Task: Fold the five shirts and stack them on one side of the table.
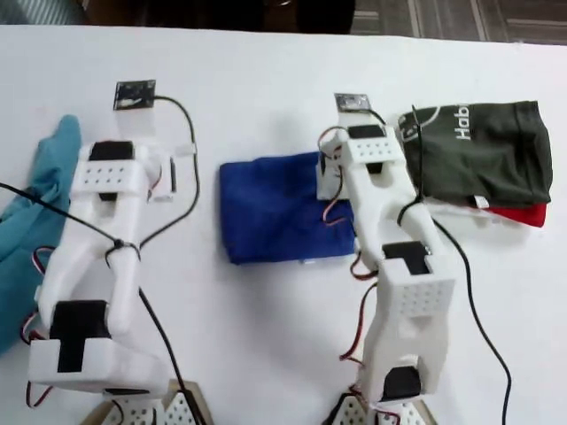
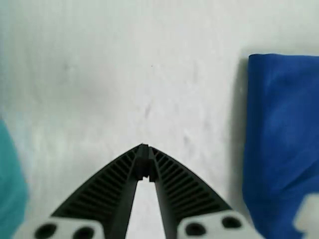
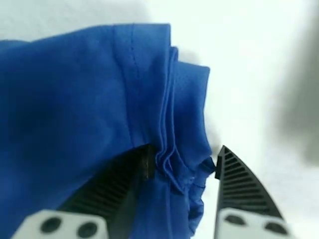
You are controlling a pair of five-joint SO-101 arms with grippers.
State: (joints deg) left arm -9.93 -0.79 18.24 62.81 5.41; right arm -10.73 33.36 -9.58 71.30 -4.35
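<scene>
left pincer [image 2: 144,154] closed | right pincer [image 3: 184,158] wide, astride blue shirt [image 3: 75,124] edge | high view: green shirt [image 1: 478,150] atop red shirt [image 1: 521,215]

Five shirts on one white bench [image 1: 266,71]: one teal shirt [image 1: 40,221] at the left edge, one blue shirt [image 1: 270,208] in the centre, one dark green shirt [image 1: 483,155] at upper right, one red shirt [image 1: 523,214] and one white shirt under it. Two robot arms: left arm [image 1: 89,266], right arm [image 1: 403,266].

Lane between teal shirt [image 1: 44,177] and blue shirt [image 1: 275,212]; cable [image 1: 196,177] crosses it.
</scene>
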